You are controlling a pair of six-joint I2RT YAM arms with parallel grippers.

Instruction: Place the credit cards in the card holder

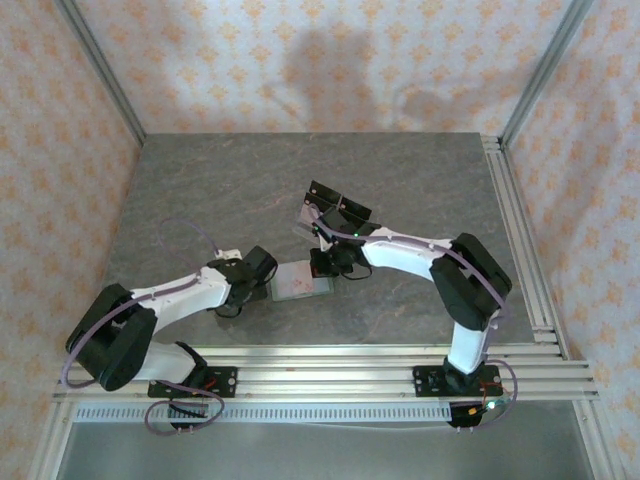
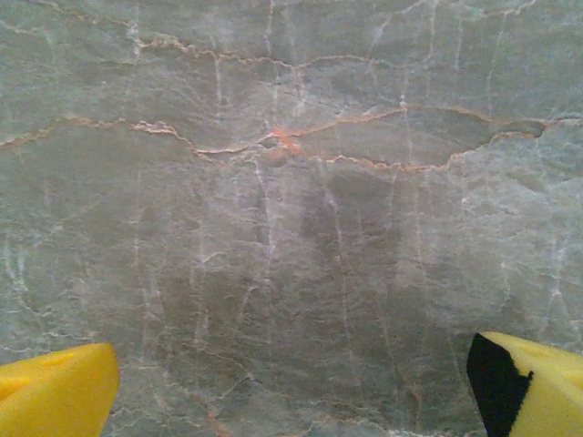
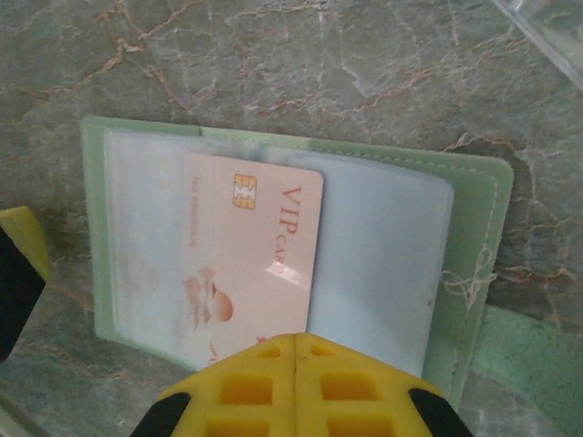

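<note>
Credit card [image 3: 250, 259]: glossy pink, rounded | on sage card holder [image 3: 474, 218], clear sleeves | right gripper [image 3: 296, 350] closed | left gripper [image 2: 291, 387] spread, empty

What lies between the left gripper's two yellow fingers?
Bare grey veined stone tabletop; the left gripper stands open with nothing between its yellow fingers, as the left wrist view shows.

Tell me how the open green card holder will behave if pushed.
The card holder probably flexes: it lies open, thin and stitched. It looks light, so it may slide on the smooth stone table. The glossy card on it could slip.
</note>
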